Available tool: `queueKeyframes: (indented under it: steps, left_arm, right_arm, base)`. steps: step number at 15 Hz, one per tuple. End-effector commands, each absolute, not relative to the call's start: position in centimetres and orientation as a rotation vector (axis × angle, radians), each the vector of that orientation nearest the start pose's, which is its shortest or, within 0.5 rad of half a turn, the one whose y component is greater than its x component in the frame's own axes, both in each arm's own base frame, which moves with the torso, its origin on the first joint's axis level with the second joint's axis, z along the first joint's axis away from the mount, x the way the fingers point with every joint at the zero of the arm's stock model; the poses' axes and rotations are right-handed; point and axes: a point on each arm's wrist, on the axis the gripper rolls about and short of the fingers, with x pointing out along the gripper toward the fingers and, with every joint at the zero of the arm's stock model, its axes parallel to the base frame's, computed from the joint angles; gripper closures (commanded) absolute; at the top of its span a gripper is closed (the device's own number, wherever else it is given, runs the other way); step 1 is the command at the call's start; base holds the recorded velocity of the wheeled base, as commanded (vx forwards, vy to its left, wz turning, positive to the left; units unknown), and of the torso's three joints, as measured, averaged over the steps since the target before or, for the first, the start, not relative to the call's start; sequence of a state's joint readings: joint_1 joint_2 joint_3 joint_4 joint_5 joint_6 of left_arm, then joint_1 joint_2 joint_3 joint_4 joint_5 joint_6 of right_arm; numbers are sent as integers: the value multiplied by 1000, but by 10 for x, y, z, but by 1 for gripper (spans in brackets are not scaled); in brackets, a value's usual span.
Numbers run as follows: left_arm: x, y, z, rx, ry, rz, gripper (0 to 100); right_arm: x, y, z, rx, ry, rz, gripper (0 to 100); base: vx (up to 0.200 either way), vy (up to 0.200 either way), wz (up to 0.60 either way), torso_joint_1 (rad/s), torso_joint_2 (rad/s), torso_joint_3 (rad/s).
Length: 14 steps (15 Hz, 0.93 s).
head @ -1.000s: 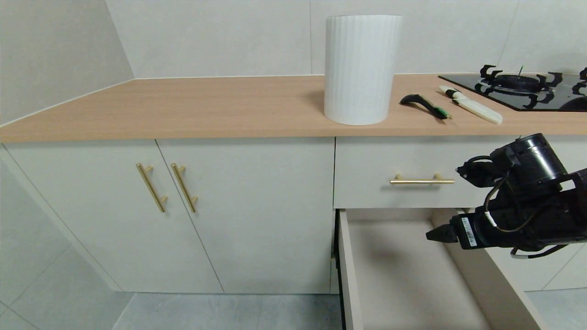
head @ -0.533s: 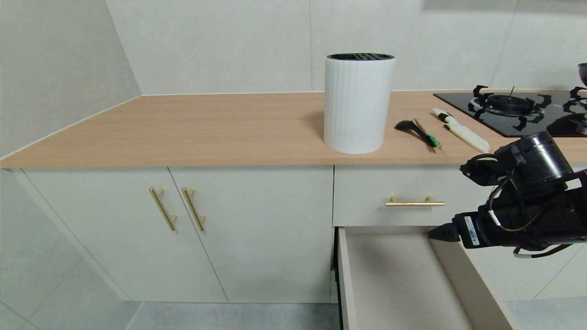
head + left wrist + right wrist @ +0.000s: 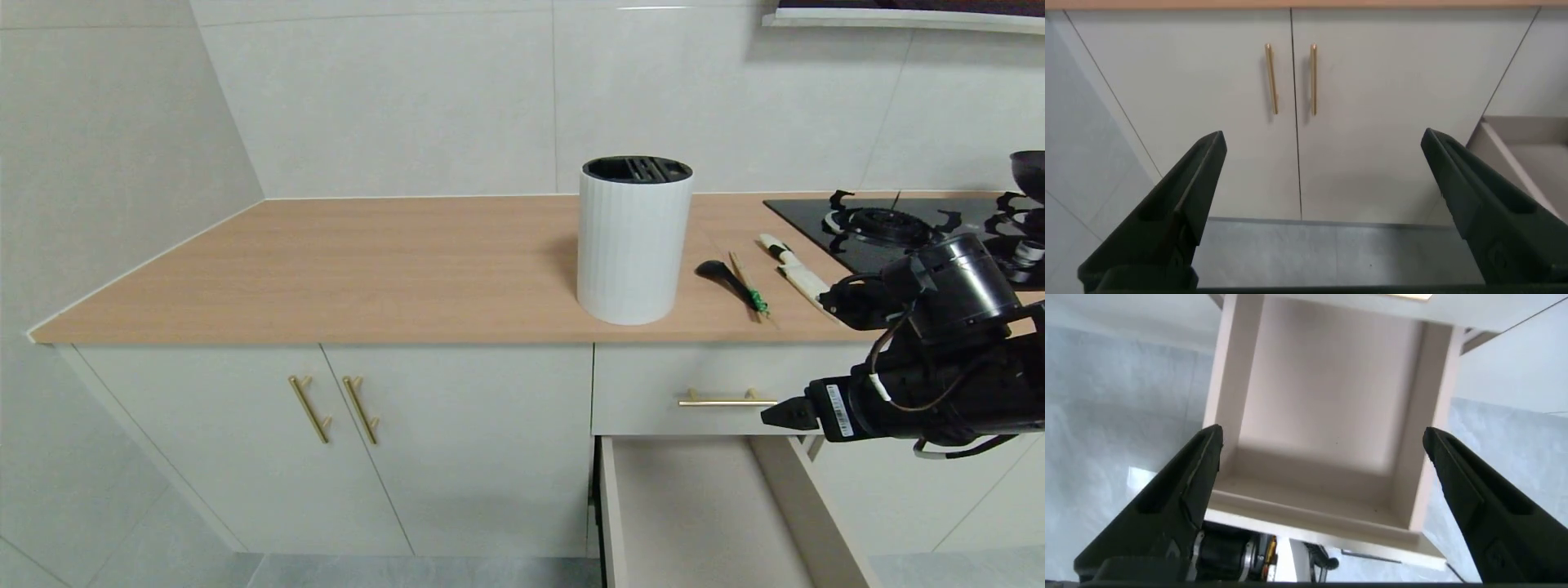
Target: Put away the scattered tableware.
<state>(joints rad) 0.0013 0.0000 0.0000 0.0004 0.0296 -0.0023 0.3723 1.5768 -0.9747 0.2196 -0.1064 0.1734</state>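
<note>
On the wooden counter [image 3: 367,269] stands a white ribbed utensil holder [image 3: 633,241] with a black slotted top. To its right lie a black spoon [image 3: 718,271], a pair of chopsticks with green ends [image 3: 749,287] and a white knife [image 3: 796,273]. My right gripper [image 3: 771,416] hangs in front of the cabinet, over the pulled-out lower drawer [image 3: 694,514]; in the right wrist view it [image 3: 1327,506] is open above that bare drawer [image 3: 1331,416]. My left gripper [image 3: 1323,220] is open and holds nothing, facing the double cabinet doors [image 3: 1290,122].
A gas hob [image 3: 890,224] sits on the counter at the far right. A shut drawer with a gold handle [image 3: 727,400] is above the open one. The double doors carry two gold handles [image 3: 335,408]. Grey tiled floor [image 3: 1323,253] lies below.
The whole head view has shifted: the camera rose, so counter and cabinets sit lower in the picture and the holder's top shows. The right arm holds the same place in the picture.
</note>
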Motion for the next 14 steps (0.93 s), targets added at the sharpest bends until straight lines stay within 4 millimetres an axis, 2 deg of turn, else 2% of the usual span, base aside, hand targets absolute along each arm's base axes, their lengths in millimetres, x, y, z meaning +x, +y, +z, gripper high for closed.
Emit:
queueKeyframes:
  steps: [1,4,7,9,12,14]
  left_arm:
    - [-23,1,75,-3,0,32,0]
    - [-23,1,75,-3,0,32,0]
    - [-23,1,75,-3,0,32,0]
    - [-23,1,75,-3,0,32,0]
    - [-23,1,75,-3,0,32,0]
    - [-23,1,75,-3,0,32,0]
  right_arm:
    - [242,92,187,-34,819,178,0]
    - [258,98,186,-39,767,177,0]
    - [296,111,209,-28,619,114,0]
    - [311,114,217,-9,578,60,0]
    - [327,118,219,58,557,14,0]
    - [342,110,214,67,554,-69,0]
  base:
    - [0,0,0,139,-310,-173]
    - [0,0,0,36,-86,-52]
    - [0,0,0,0,0,0]
    - [0,0,0,0,0,0]
    - [0,0,0,0,0,0]
    - [0,0,0,0,0,0]
